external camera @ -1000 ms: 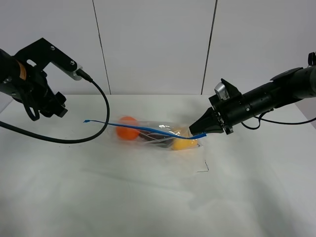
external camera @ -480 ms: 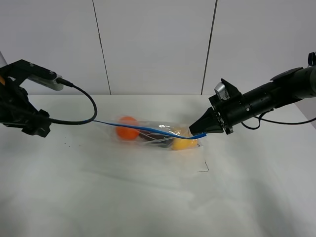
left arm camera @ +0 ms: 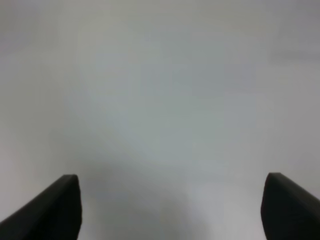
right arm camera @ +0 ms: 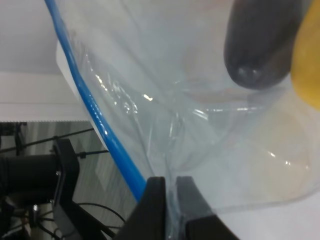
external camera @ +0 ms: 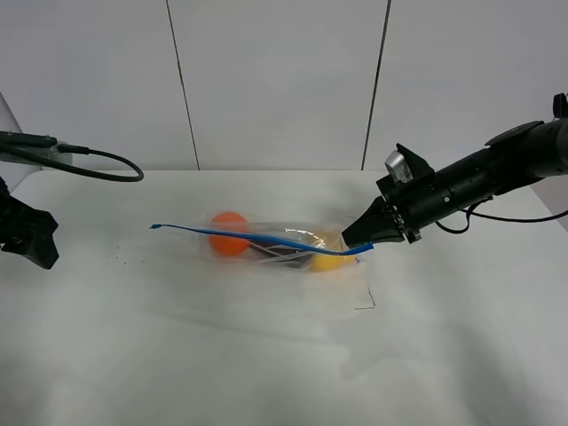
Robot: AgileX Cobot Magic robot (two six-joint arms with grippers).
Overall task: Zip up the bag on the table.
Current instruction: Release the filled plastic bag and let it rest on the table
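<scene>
The clear bag lies at the middle of the white table, with orange, yellow and dark produce inside. Its blue zipper strip runs from a free left end to the right corner. My right gripper is shut on that right corner. The right wrist view shows the fingers pinching the plastic beside the blue strip, with dark produce behind. At the table's far left edge my left gripper is well clear of the bag. Its left wrist view shows the gripper open over bare white surface.
A black cable loops from the left arm above the table's back left. A small dark corner mark sits on the table in front of the bag's right end. Grey wall panels stand behind the table.
The left arm has swung left and down, away from the bag, to the table's left edge. The right gripper and the bag have stayed in place.
</scene>
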